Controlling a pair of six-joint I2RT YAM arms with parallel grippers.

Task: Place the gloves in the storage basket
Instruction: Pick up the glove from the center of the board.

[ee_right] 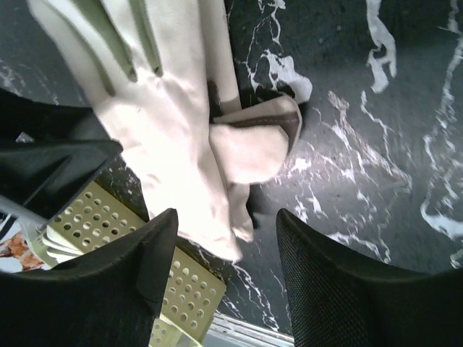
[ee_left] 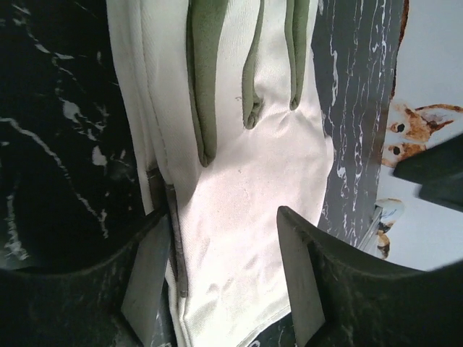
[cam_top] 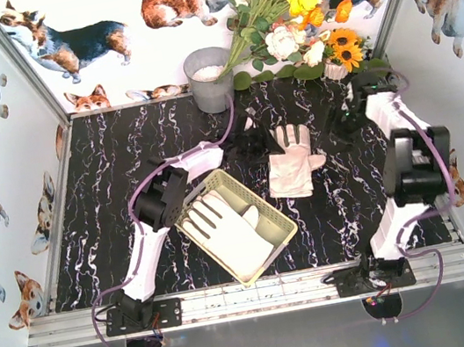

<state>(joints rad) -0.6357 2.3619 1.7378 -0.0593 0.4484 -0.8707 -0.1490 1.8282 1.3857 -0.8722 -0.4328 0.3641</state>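
Cream-white gloves (cam_top: 292,168) with grey-green finger strips lie stacked flat on the black marble table, right of the storage basket (cam_top: 280,219). More gloves (cam_top: 223,228) rest inside that pale yellow-green basket. My left gripper (cam_top: 256,144) sits at the stack's upper left and my right gripper (cam_top: 350,122) to its upper right. In the left wrist view the left gripper (ee_left: 223,217) is open, its fingers either side of the gloves (ee_left: 246,166) without pinching them. In the right wrist view the right gripper (ee_right: 226,215) is open above the gloves (ee_right: 166,144), with a basket corner (ee_right: 94,217) at lower left.
A grey metal bucket (cam_top: 210,79) stands at the back of the table. A bunch of yellow and white flowers (cam_top: 293,3) leans over the back right corner. Corgi-print walls close in three sides, and a metal rail (cam_top: 252,295) runs along the front edge.
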